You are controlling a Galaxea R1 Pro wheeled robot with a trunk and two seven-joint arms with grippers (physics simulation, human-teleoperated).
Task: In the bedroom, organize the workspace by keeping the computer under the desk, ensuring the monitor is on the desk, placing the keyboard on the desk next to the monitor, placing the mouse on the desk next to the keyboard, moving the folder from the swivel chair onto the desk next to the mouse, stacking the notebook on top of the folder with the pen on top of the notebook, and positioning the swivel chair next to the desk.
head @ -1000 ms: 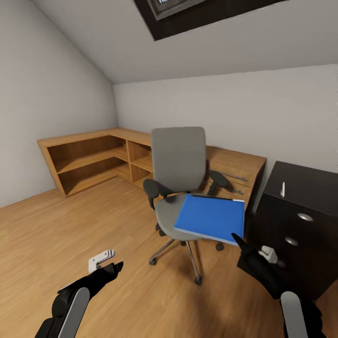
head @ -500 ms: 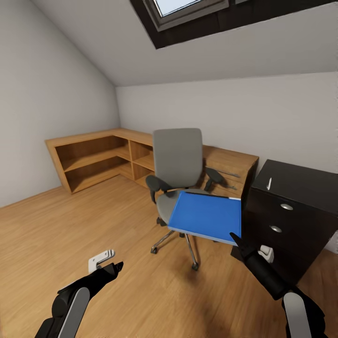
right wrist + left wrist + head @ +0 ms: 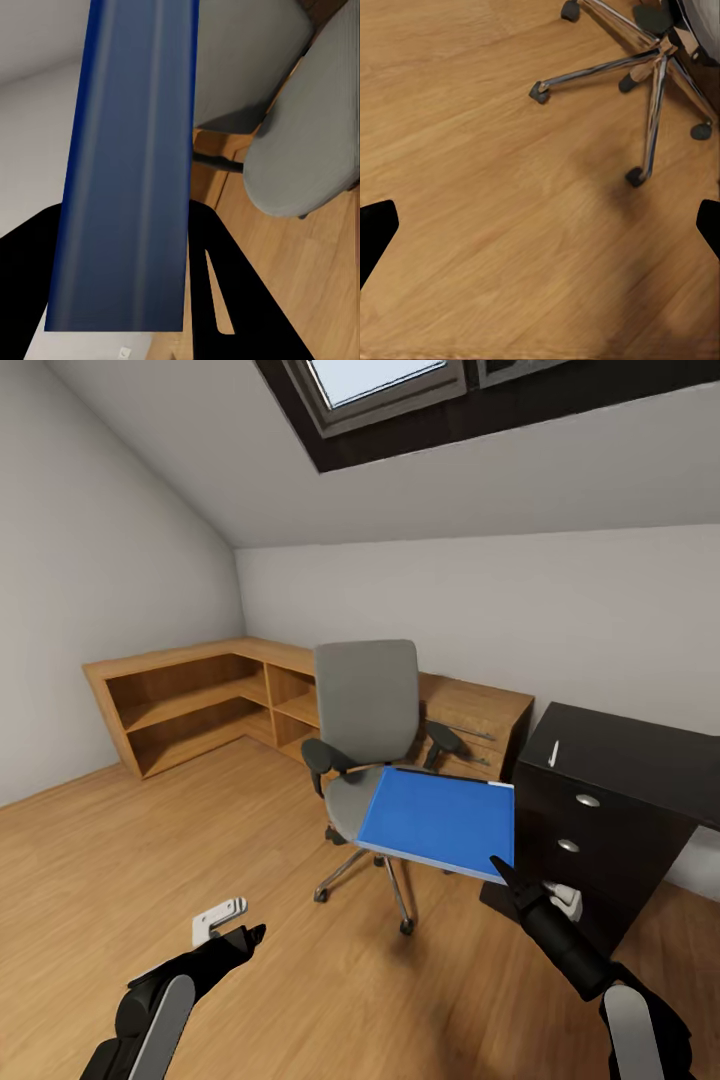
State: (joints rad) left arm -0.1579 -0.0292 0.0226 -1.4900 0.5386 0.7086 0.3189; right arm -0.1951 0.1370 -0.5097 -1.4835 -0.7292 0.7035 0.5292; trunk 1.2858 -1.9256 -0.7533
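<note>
Since my right gripper [image 3: 497, 866] pinches the folder [image 3: 437, 822] by 1 edge only, held flat over the swivel chair [image 3: 368, 712] seat, it could sag/slip en route to the desk [image 3: 610, 755]. Left gripper [image 3: 252, 931] spread, empty.

No text, label, brand, number or sign can be read in any of the views. The cover of the blue folder [image 3: 440, 822] is seen plain and unmarked, and no lettering is shown on the drawer fronts of the black desk [image 3: 600, 800].
</note>
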